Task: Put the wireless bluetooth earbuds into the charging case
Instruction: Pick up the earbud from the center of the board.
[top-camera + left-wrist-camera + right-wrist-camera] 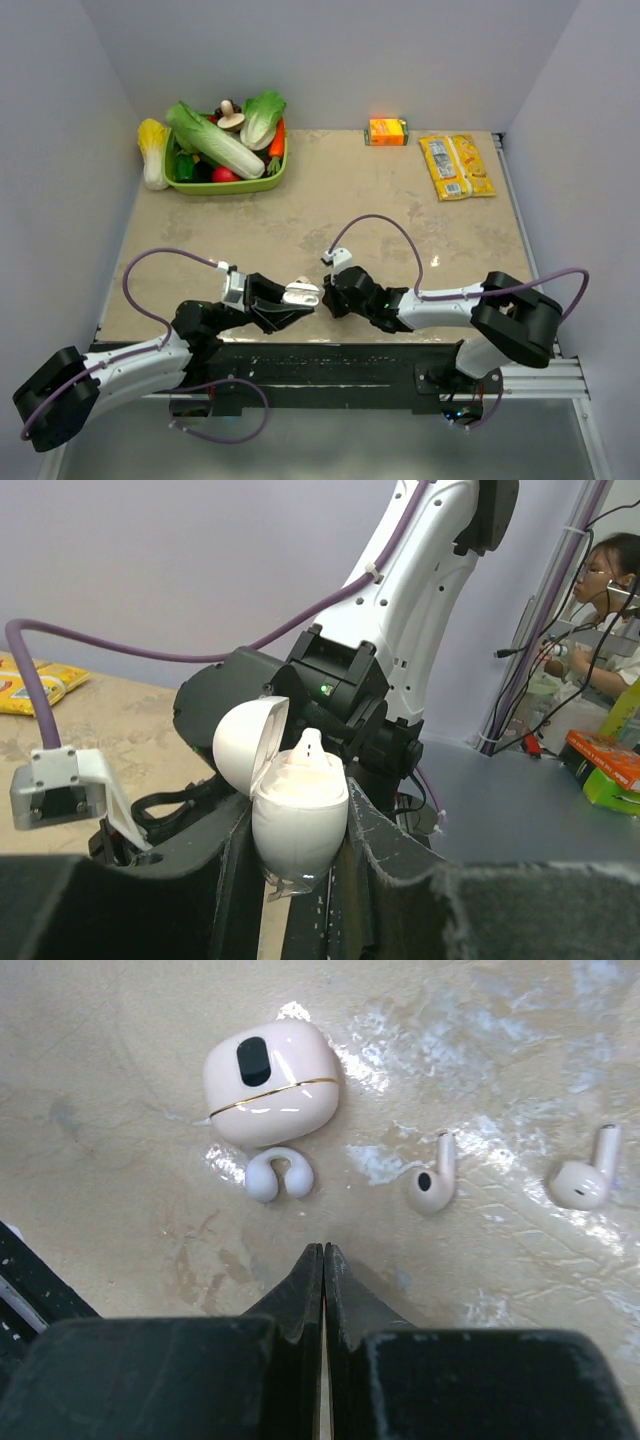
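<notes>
Jaws of the left gripper [300, 860] were clenched on the glossy white oval charging case [298, 805], held upright near the table's front edge, lid flipped open, one pale earbud [310, 748] poking out. Just beside it, the right gripper [323, 1260] was pinched closed on nothing above bare tabletop. There a pale stemmed earbud [432, 1182] and a second stemmed earbud [583, 1180] lay apart, near a pinkish rounded case [270, 1080] and a white C-shaped clip [277, 1174]. Open beige table [300, 225] ran back to a green vegetable basket [230, 188], a small orange box [387, 131] and yellow packets [457, 167] by the far wall.

White oval charging case [298, 825] open in left claw [300, 865], one earbud [308, 755] inside — two stemmed earbuds [432, 1178] lie apart.
</notes>
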You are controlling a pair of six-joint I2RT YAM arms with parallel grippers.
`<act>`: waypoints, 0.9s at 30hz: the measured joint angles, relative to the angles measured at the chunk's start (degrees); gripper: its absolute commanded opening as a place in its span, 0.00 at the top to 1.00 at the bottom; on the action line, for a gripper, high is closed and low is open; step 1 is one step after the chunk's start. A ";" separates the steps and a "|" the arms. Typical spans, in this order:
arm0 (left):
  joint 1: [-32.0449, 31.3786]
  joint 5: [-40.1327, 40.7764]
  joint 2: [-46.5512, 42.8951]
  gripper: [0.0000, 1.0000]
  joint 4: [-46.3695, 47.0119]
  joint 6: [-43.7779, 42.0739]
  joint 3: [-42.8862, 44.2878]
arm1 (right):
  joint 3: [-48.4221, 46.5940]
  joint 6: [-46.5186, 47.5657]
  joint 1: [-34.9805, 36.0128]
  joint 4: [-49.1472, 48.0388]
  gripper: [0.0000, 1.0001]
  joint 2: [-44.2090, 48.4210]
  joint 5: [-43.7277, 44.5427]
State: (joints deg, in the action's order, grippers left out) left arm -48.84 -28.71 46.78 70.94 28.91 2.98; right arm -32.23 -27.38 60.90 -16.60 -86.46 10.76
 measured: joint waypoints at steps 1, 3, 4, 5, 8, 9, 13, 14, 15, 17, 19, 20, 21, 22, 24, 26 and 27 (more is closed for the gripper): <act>-0.04 0.00 0.11 1.00 0.15 0.00 0.00 | 0.37 0.15 -0.28 0.04 0.96 0.74 0.04; -0.07 0.00 0.39 1.00 0.39 0.00 0.00 | 0.81 0.44 -0.59 0.04 0.80 2.38 -0.04; -0.07 0.00 0.57 1.00 0.59 0.00 0.00 | 0.85 0.66 -0.59 -0.02 0.77 3.23 -0.42; -0.11 0.00 0.68 1.00 0.74 0.00 0.00 | 0.85 0.90 -0.55 -0.20 0.71 4.04 -0.94; -0.17 0.02 0.81 1.00 1.05 0.00 0.00 | 0.44 1.68 -0.15 -0.83 0.68 4.98 -2.03; -0.28 0.02 0.83 1.00 1.18 0.00 0.00 | 0.09 1.88 -0.15 -0.79 0.68 4.70 -2.56; -0.48 0.02 0.83 1.00 1.42 0.00 0.00 | -2.62 2.64 -0.09 -0.85 0.74 1.42 -4.46; -0.50 0.02 0.85 1.00 1.42 0.00 0.00 | -3.37 2.84 -0.02 -1.05 0.79 0.33 -4.94; -0.55 0.04 0.85 1.00 1.42 0.00 0.00 | -3.93 2.95 0.07 -1.22 0.81 -0.70 -5.84; -0.72 0.11 0.85 1.00 1.42 0.00 0.00 | -4.79 3.06 0.26 -1.64 0.84 -2.64 -6.97; -0.81 0.13 0.85 1.00 1.42 0.00 0.00 | -5.66 3.13 0.48 -1.79 0.85 -4.68 -8.00; -0.81 0.20 0.85 1.00 1.42 0.00 0.00 | -6.08 3.13 0.57 -1.84 0.86 -5.57 -8.66; -0.81 0.26 0.85 1.00 1.42 0.00 0.00 | -6.43 3.15 0.59 -1.86 0.87 -6.25 -8.87; -0.81 0.26 0.85 1.00 1.42 0.00 0.00 | -6.82 3.15 0.68 -1.86 0.87 -6.99 -8.92; -0.83 0.28 0.85 1.00 1.42 0.00 0.00 | -7.28 3.13 0.70 -1.84 0.89 -7.91 -8.85; -0.85 0.39 0.87 1.00 1.42 0.00 0.00 | -7.30 3.04 0.70 -1.73 0.89 -7.98 -8.66; -0.85 0.42 0.87 1.00 1.40 0.00 0.00 | -7.30 3.04 0.70 -1.75 0.89 -7.98 -8.44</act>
State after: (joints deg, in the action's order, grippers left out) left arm -49.69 -28.29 47.66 72.34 28.91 2.98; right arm -39.53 -24.34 61.60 -18.35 -94.43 2.33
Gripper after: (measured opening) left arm 0.347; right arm 0.116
